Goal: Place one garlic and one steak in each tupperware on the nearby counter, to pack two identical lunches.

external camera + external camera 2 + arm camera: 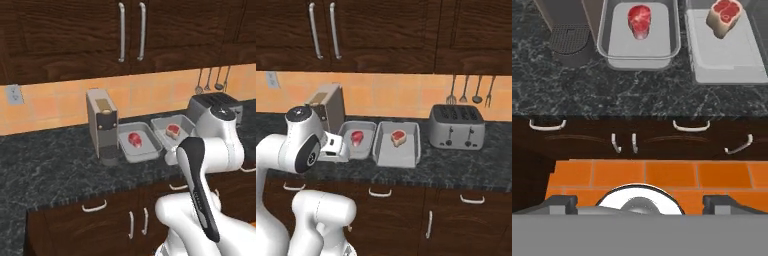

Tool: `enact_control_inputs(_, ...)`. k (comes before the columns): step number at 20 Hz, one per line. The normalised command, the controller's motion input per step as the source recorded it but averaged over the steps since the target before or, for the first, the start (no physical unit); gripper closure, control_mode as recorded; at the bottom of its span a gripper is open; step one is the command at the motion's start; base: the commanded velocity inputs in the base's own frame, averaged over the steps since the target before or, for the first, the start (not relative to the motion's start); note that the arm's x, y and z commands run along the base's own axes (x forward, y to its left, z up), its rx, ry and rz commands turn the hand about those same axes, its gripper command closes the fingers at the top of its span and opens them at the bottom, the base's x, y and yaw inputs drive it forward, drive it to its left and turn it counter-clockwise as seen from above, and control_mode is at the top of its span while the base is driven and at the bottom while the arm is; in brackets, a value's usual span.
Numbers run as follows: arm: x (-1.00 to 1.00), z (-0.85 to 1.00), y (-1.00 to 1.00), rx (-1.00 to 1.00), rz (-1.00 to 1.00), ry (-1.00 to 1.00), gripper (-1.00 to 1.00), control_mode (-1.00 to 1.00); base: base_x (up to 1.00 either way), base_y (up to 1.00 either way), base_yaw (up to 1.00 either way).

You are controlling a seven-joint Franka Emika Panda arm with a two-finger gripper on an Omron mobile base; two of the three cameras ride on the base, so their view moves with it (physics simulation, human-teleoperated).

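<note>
On the dark counter point(466, 167), just right of the coffee machine point(102, 125), two grey tupperware trays sit side by side, nearly touching. The left tray point(352, 150) holds the deep red steak point(357, 137) near its middle; the right tray point(411, 152) holds the pinkish steak with the fat rim point(398, 137), toward its far end. A silver toaster point(457, 126) stands further right, apart from them. I can't spot any garlic from where these views look, so both lunches seem half packed: meat in, bulbs missing.

The gripper point(640, 202) hangs back off the counter's near edge, over the orange floor tiles point(662, 175), its finger tips point(559, 202) spread wide with nothing between them.

The job now, I'd judge, is fetching garlic, which probably lies elsewhere. To do it well, take one bulb per trip, close gently across its widest part since a small round bulb can squirt out, and carry it high over the flared rim. Set it on a bare patch beside the steak, not on top.
</note>
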Motion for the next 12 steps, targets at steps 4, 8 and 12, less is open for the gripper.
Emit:
enact_control_inputs(4,0.0,0.0,0.0,0.0,0.0,0.0,-1.0,1.0,-0.88,-0.95,-0.21)
enact_control_inputs(8,0.0,0.0,0.0,0.0,0.0,0.0,-1.0,1.0,-0.31,-1.0,-0.31)
enact_control_inputs(12,0.0,0.0,0.0,0.0,0.0,0.0,-1.0,1.0,0.0,-1.0,-0.46)
